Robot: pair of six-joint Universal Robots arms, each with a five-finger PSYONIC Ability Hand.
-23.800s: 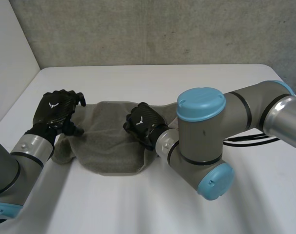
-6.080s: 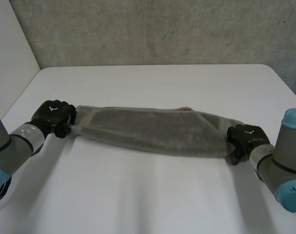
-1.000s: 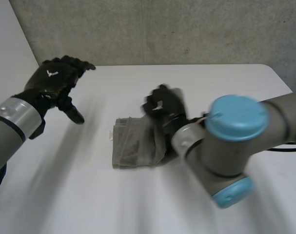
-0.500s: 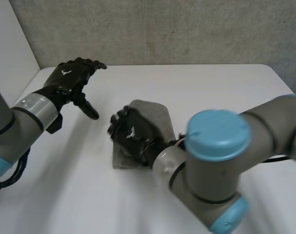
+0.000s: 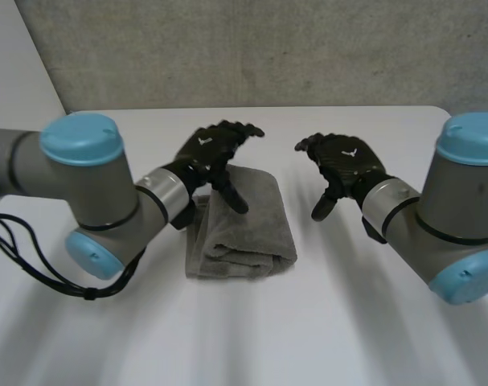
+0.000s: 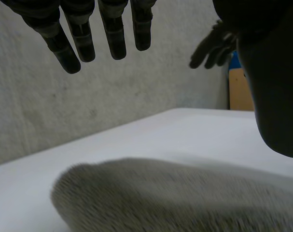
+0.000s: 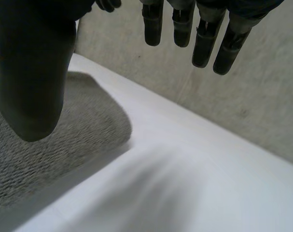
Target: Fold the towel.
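The white table (image 5: 364, 338) carries the grey towel (image 5: 248, 233), which lies folded into a thick, compact rectangle near the table's middle, its layered edges toward the near side. The left hand (image 5: 210, 151) hangs over the towel's far left corner, fingers (image 6: 115, 41) straight and spread, thumb pointing down, holding nothing. The right hand (image 5: 346, 161) hovers over bare table beside the towel's far right corner, its fingers (image 7: 204, 46) likewise straight, apart and empty.
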